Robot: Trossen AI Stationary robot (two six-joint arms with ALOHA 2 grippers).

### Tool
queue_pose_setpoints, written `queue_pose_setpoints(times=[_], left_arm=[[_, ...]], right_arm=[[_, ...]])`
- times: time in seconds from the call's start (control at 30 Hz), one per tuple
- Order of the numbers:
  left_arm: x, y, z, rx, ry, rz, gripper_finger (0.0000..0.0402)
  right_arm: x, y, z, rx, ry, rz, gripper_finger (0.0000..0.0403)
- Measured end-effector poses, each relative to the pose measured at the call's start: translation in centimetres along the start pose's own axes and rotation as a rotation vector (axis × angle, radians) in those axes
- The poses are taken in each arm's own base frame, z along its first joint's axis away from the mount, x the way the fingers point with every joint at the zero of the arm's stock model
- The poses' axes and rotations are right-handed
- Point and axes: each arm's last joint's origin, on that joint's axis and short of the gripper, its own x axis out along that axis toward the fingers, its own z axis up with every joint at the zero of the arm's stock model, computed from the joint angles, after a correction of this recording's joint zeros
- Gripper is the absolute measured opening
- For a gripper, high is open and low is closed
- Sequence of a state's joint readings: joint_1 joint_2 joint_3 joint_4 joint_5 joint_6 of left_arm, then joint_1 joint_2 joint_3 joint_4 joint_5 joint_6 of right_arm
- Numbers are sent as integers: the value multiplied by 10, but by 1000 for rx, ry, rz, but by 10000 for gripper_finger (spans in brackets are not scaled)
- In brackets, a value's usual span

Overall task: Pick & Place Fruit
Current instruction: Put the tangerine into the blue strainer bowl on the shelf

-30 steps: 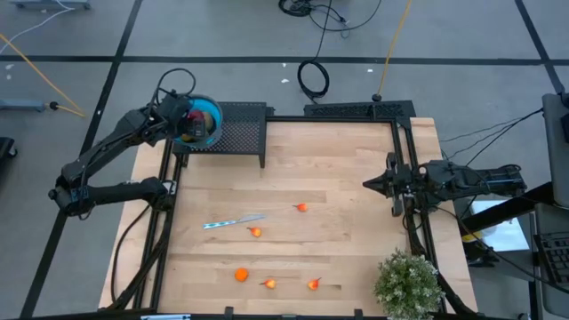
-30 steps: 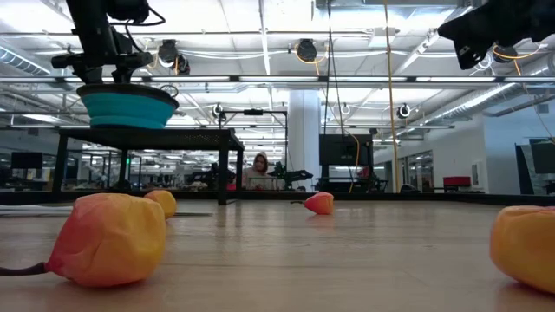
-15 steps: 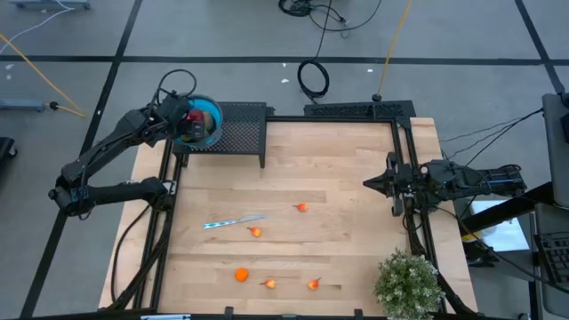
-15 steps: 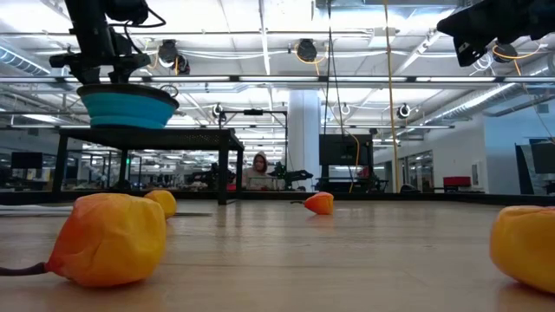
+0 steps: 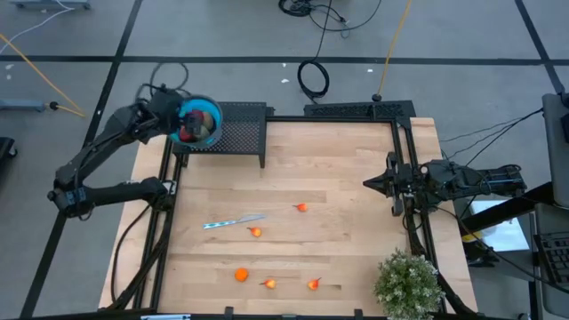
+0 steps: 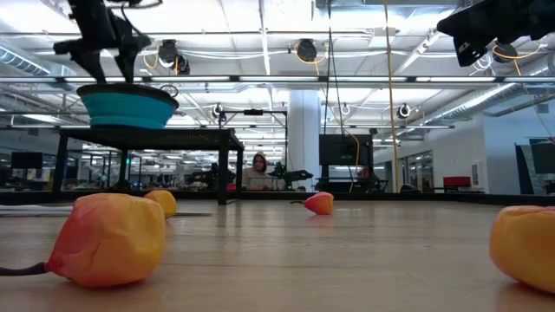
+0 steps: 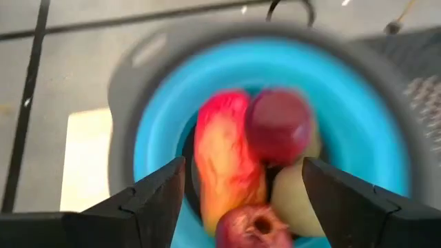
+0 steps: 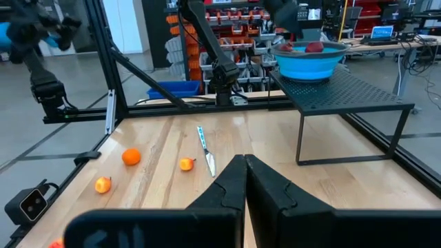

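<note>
Several fruit fill the blue bowl (image 7: pixel 156 117): an orange-red long one (image 7: pixel 220 158), dark red round ones (image 7: pixel 277 124) and a pale one. The bowl (image 5: pixel 212 111) stands on a black mesh stand (image 5: pixel 242 133) at the table's far left corner. My left gripper (image 7: pixel 242 165) hangs open just above the bowl (image 6: pixel 128 108), with nothing between its fingers. Small orange fruit (image 5: pixel 301 207) (image 5: pixel 255 232) (image 5: pixel 241 275) lie on the wooden table. My right gripper (image 5: pixel 366 185) waits shut at the table's right edge, level, pointing left.
A slim silver knife (image 5: pixel 233 220) lies left of the table's middle. More small orange fruit (image 5: pixel 269 284) (image 5: pixel 313 284) lie near the front edge. A potted plant (image 5: pixel 407 283) stands at the near right corner. Black frame rails run along both sides. A person (image 6: pixel 258 169) sits far behind.
My left gripper has risen slightly above the bowl. The fruit in the bowl and on the table lie as before.
</note>
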State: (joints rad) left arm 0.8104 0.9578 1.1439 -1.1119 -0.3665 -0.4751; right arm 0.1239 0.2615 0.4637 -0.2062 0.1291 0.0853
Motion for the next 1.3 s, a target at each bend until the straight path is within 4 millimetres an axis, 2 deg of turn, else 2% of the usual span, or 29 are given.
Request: queue_pose_setpoints(times=[0.2, 0.43, 0.73, 1.17, 1.3], left_arm=[[-41, -3, 21, -25, -97, -144, 272], [-76, -17, 24, 4, -106, -396, 225], [-100, -43, 4, 51, -48, -601, 147], [-116, -93, -35, 143, 115, -727, 17], [-120, -105, -49, 149, 180, -744, 7]], right_arm=[[0, 0, 0, 0, 2, 1, 0], [0, 0, -1, -5, 15, 1, 0], [0, 0, -2, -25, 21, 1, 0], [0, 0, -3, -31, 35, 1, 0], [0, 0, -5, -36, 47, -1, 0]])
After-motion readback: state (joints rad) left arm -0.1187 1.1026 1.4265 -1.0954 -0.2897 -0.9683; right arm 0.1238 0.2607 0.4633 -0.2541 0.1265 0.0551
